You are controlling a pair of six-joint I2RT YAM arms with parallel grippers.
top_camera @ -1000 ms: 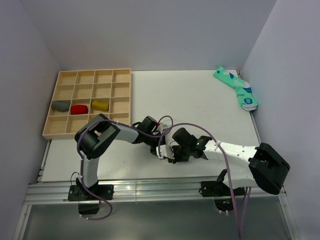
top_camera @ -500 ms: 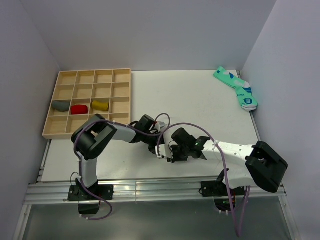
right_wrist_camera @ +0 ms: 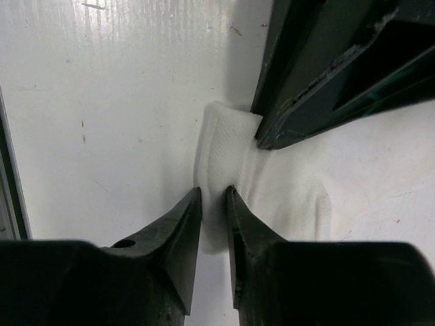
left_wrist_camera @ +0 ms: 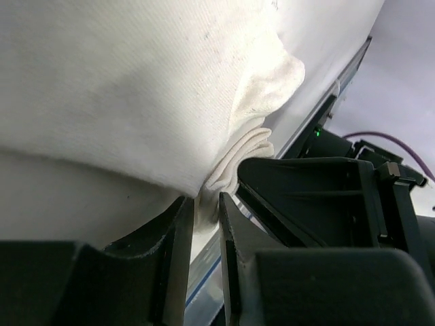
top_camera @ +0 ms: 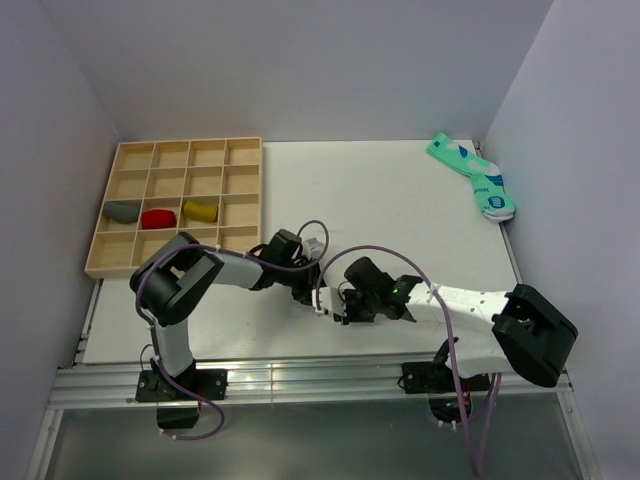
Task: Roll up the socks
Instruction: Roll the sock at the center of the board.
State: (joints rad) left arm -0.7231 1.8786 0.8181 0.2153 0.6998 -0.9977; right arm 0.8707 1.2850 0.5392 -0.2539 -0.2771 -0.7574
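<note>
Two grippers work at one white sock point(left_wrist_camera: 136, 81); the left arm point(top_camera: 225, 268) has just swung low and leftward.
Over the last second that arm dropped its elbow and drew its wrist slightly left, while the right arm barely stirred. It is probably letting the fabric go, and the roll looks hardly begun. The left gripper point(left_wrist_camera: 206, 200) is opening around a fold of the sock, and the right gripper point(right_wrist_camera: 214, 193) squeezes its folded edge, near the front of the table point(top_camera: 380, 200). From above, the wrists hide the sock almost wholly, white on white, so its length cannot be told. A mustard-yellow bundle point(top_camera: 201, 210) sits in the wooden tray point(top_camera: 180, 141).
</note>
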